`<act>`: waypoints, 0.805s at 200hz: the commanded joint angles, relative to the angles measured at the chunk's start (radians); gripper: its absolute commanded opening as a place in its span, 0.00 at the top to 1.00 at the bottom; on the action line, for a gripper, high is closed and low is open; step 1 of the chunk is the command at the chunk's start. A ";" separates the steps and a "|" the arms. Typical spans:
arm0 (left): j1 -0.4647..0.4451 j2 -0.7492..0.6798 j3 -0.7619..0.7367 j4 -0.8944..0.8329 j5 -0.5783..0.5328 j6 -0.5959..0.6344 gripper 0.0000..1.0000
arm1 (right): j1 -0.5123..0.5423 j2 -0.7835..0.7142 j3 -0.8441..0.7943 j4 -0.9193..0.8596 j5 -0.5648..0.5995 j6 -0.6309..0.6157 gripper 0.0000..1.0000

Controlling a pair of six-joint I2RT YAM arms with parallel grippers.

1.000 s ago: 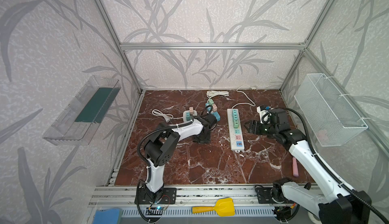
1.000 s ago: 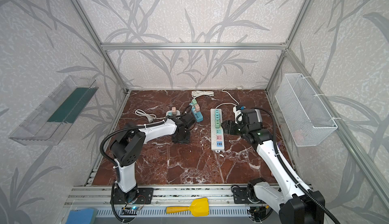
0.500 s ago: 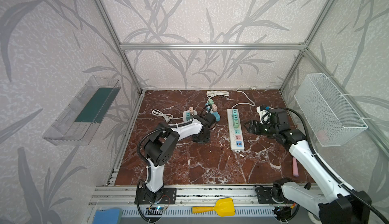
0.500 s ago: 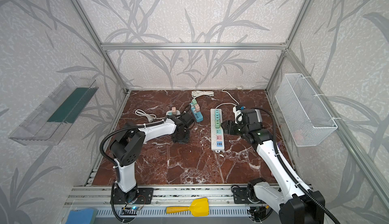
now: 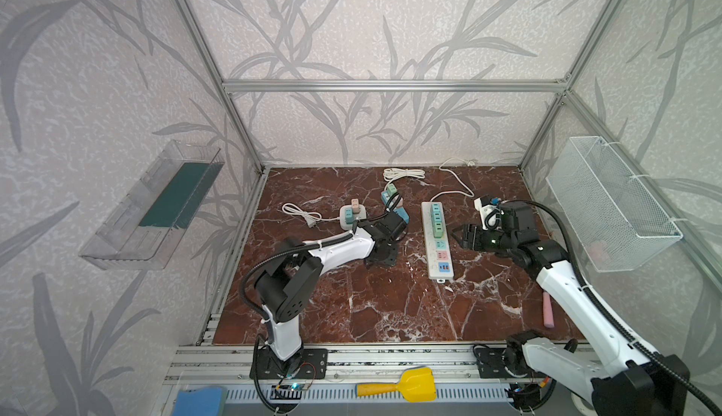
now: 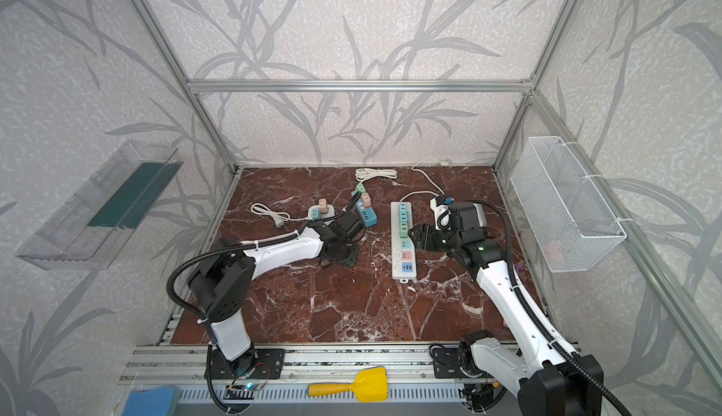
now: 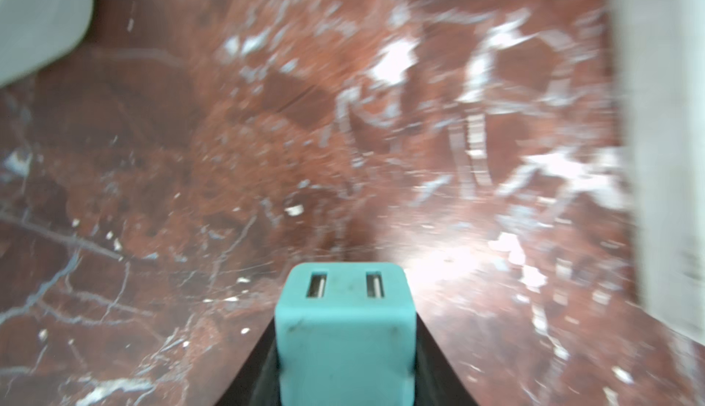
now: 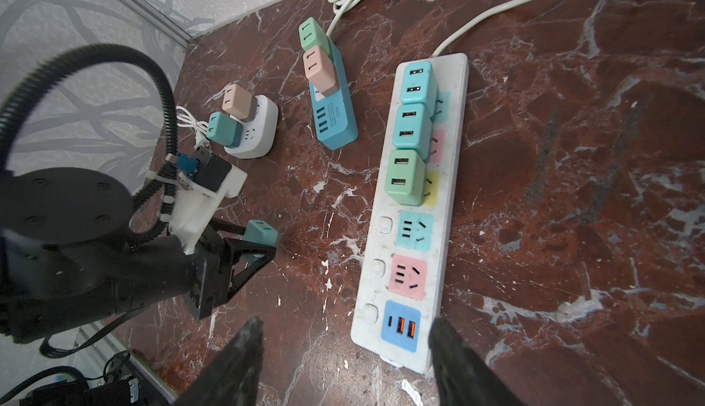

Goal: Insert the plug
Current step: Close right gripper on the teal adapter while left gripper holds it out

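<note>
My left gripper (image 7: 345, 333) is shut on a teal plug (image 7: 343, 320), which points out over the marble floor. In the right wrist view the same plug (image 8: 260, 234) sits between the left gripper's black fingers (image 8: 263, 257), low over the floor and left of the white power strip (image 8: 454, 148). The strip carries three plugged-in adapters. Below them on the strip are a bare blue socket (image 8: 414, 232) and a bare pink socket (image 8: 407, 276). My right gripper (image 8: 345, 326) is open over the strip's USB end, holding nothing. Both top views show the strip (image 5: 437, 263) (image 6: 403, 273) between the left gripper (image 5: 381, 255) (image 6: 340, 255) and the right gripper (image 5: 457, 234) (image 6: 416, 238).
A blue tower strip (image 8: 333, 125) and a white round socket block (image 8: 259, 133), each with adapters, stand behind the left gripper. White cords (image 5: 402, 173) lie at the back wall. A wire basket (image 5: 609, 203) hangs on the right wall. A pink stick (image 5: 548, 310) lies beside the right arm.
The left jaws have drawn in onto the teal plug. The left arm has moved and lifted a little; the right arm stays about where it was.
</note>
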 commanded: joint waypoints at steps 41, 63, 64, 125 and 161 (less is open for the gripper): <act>-0.023 -0.161 -0.220 0.649 0.105 0.231 0.68 | 0.083 0.117 0.107 -0.079 -0.071 -0.051 0.40; -0.032 -0.163 -0.258 0.778 0.125 0.292 0.68 | 0.110 0.178 0.164 -0.093 -0.098 -0.066 0.43; -0.033 -0.162 -0.259 0.782 0.126 0.295 0.68 | 0.111 0.181 0.168 -0.093 -0.098 -0.067 0.44; -0.083 -0.165 -0.292 0.905 0.115 0.454 0.71 | 0.150 0.346 0.297 -0.126 -0.134 -0.094 0.49; -0.097 -0.165 -0.287 0.885 0.104 0.468 0.71 | 0.159 0.402 0.320 -0.108 -0.173 -0.088 0.48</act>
